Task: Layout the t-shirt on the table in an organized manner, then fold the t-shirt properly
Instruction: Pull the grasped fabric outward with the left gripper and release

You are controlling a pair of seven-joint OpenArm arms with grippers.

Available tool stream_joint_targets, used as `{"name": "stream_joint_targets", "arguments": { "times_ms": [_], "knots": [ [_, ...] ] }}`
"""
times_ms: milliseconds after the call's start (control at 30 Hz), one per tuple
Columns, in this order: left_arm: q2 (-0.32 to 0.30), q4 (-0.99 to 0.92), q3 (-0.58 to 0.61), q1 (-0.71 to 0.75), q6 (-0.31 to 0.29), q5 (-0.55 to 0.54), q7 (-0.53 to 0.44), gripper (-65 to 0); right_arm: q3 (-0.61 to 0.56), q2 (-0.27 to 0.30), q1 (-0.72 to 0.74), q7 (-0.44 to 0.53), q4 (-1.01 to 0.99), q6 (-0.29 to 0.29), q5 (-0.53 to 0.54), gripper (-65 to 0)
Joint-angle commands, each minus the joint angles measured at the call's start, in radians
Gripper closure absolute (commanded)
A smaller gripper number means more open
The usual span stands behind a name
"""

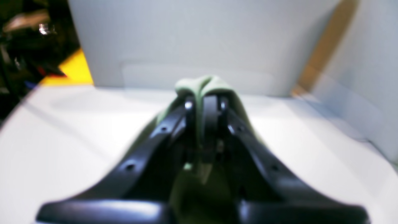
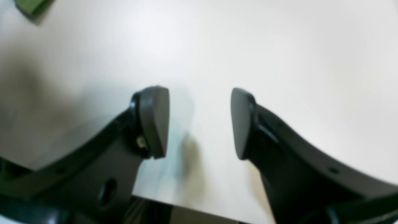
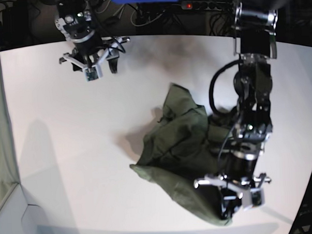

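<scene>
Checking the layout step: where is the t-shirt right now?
In the base view the t-shirt lies crumpled on the table, right of centre, with its near edge pinched in the left gripper.

Bare table [image 3: 69, 152] lay wide around my right gripper [image 2: 199, 123] — free passage there; the crumpled t-shirt [image 3: 178, 142] blocked the middle, bunched under my left gripper [image 1: 203, 105] — and a grey wall [image 1: 186, 40] beyond.

you see the olive-green t-shirt [image 3: 180, 147] lying crumpled in a loose heap on the white bench [image 3: 69, 152], toward its near right side, one fold pinched up.
</scene>
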Motion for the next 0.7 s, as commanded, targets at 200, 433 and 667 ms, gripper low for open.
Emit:
{"name": "stream_joint_targets", "arguments": {
  "times_ms": [200,433,667],
  "knots": [
    [0.086,-0.543,0.060,-0.396,-0.002,0.040,-0.032,-0.9,0.001,0.003,-0.001,0.023,0.013,0.001,-0.002,-32.1],
    [0.209,-1.120,0.066,-0.694,-0.002,0.039,-0.094,-12.3,-0.001,0.002,-0.002,0.023,0.013,0.001,-0.002,-32.1],
    [0.170,-1.084,0.062,-0.602,-0.007,0.031,-0.097,-46.6,-0.004,0.000,-0.001,0.026,0.020,0.002,-0.002,-32.5]
  ]
}}
